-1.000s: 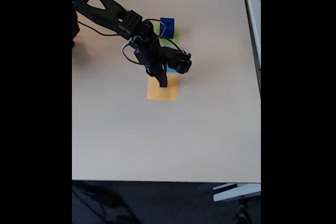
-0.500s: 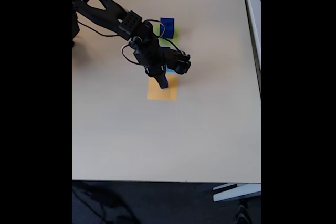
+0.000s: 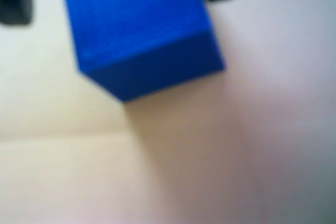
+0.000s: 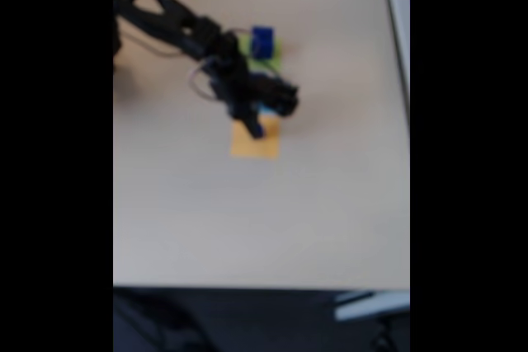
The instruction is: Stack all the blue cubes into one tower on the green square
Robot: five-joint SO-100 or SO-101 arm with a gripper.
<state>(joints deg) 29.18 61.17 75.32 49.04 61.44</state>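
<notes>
Desk (image 4: 247, 220), pale beige, takes up most of the fixed view; that frame is blurred, so small detail is unsure.

Arm (image 4: 169, 21), black, reaches from the upper left of the frame toward the centre; its jaws (image 4: 254, 125) point down over the top edge of the orange square (image 4: 256, 143).

Orange square lies flat at centre; a sliver of light-blue square (image 4: 270, 110) shows just above it, mostly hidden by the arm; the green square (image 4: 272, 53) sits above that, upper centre.

One blue cube (image 4: 262, 41) rests on the green square, toward its upper edge; tower base, by the look of it.

Wrist view: a second blue cube (image 3: 139, 30) fills the upper centre of the frame, close to the lens, with dark finger shapes at the upper left and upper right corners either side of it; the jaws appear to be opening around this cube, though the blur leaves contact unclear.

Step in hand, as I judge it: opening the jaws around a cube on the orange square.

Next move calls for closing the jaws on this cube, then lifting it.
</notes>
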